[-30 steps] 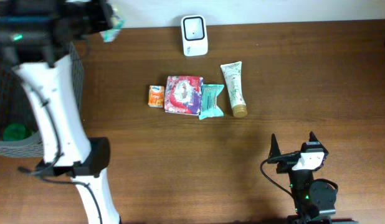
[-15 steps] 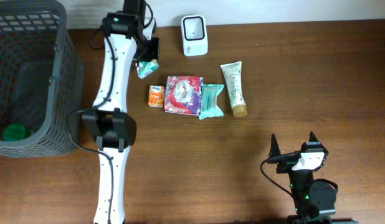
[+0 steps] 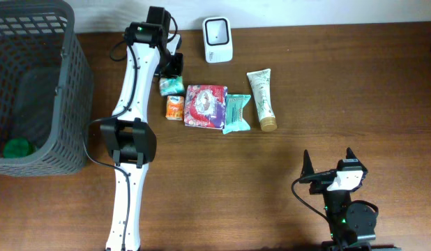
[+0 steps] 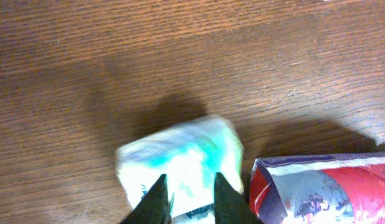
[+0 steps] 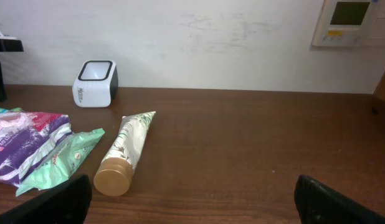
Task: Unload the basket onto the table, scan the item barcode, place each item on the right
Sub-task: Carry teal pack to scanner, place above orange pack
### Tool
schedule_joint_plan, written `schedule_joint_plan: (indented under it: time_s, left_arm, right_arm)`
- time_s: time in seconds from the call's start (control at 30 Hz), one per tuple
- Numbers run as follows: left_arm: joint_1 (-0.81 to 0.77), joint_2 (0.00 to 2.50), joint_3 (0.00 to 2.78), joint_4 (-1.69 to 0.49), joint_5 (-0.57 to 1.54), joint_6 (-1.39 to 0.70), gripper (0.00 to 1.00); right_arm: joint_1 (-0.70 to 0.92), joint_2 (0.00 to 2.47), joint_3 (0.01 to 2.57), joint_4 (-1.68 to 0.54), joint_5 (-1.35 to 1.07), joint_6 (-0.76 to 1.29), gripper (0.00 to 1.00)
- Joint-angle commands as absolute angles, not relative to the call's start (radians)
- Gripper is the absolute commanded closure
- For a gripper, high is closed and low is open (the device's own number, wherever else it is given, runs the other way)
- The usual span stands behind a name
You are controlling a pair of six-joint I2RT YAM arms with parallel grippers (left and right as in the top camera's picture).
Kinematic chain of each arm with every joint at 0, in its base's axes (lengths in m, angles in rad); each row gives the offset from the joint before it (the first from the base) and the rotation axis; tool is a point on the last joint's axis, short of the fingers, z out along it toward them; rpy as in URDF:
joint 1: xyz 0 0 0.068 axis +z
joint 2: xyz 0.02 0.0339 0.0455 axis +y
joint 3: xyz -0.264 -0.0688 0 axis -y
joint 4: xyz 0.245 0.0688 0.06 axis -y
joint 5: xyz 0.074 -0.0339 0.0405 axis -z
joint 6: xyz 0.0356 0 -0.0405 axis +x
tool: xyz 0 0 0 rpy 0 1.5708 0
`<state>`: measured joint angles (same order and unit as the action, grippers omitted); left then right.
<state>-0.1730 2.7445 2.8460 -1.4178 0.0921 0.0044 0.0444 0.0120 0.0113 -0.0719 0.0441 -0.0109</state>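
Worktop (image 3: 341,84): brown wood. Scanner (image 3: 217,39) at far edge. Red packet (image 4: 323,186) mid-worktop. Tissue pack (image 4: 180,155) coming down onto worktop just beside red packet, near scanner. Likely light, soft, slick film, so pinch across narrow sides. Left fingers (image 4: 156,199) slightly parted over tissue pack, grip unclear. Right fingers (image 5: 55,202) wide apart, empty.

The overhead camera looks straight down from well above, taking in the whole wooden surface (image 3: 341,84). The left wrist camera faces down, close over the surface, past the tips of the left pincer (image 4: 188,180). The right wrist camera sits low, looking level across the surface towards the wall (image 5: 199,37). It shares the scanner (image 3: 217,40) and tube (image 3: 262,100) with the overhead view.
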Motion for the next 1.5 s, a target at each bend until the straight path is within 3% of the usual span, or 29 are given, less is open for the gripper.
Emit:
schedule_joint_plan:
  time_s: [0.0,0.23,0.3,0.47,0.53,0.57,0.7,0.83,1.0,1.17,1.47]
  left_arm:
    - [-0.179,2.766,2.84,-1.414,0.089,0.016,0.75]
    - [-0.174,2.696,2.993,-1.483,0.089,0.015,0.74]
    - [-0.173,2.62,3.068,-1.498,0.089,0.015,0.69]
    - [-0.137,2.376,3.139,-1.472,0.089,0.015,0.32]
    - [-0.086,2.303,3.139,-1.478,0.089,0.015,0.03]
    - [-0.062,2.281,3.139,-1.483,0.089,0.015,0.01]
    - [0.103,2.23,3.139,-1.529,0.076,-0.096,0.01]
    - [0.314,2.231,3.109,-1.679,-0.13,-0.294,0.01]
    - [0.488,2.231,2.968,-1.688,-0.128,-0.299,0.01]
    - [0.546,2.231,2.695,-1.688,-0.171,-0.304,0.01]
    - [0.65,2.231,2.438,-1.644,-0.211,-0.414,0.01]
  right_arm:
    - [0.038,0.006,0.006,-0.079,0.049,-0.011,0.01]
    - [0.038,0.006,0.006,-0.079,0.049,-0.011,0.01]
    - [0.038,0.006,0.006,-0.079,0.049,-0.011,0.01]
    - [0.038,0.006,0.006,-0.079,0.049,-0.011,0.01]
    - [0.038,0.006,0.006,-0.079,0.049,-0.011,0.01]
    - [0.038,0.006,0.006,-0.079,0.049,-0.011,0.01]
    - [0.038,0.006,0.006,-0.079,0.049,-0.011,0.01]
    - [0.038,0.006,0.006,-0.079,0.049,-0.011,0.01]
    - [0.038,0.006,0.006,-0.079,0.049,-0.011,0.01]
    - [0.038,0.006,0.006,-0.079,0.049,-0.01,0.01]
    - [0.038,0.006,0.006,-0.079,0.049,-0.011,0.01]
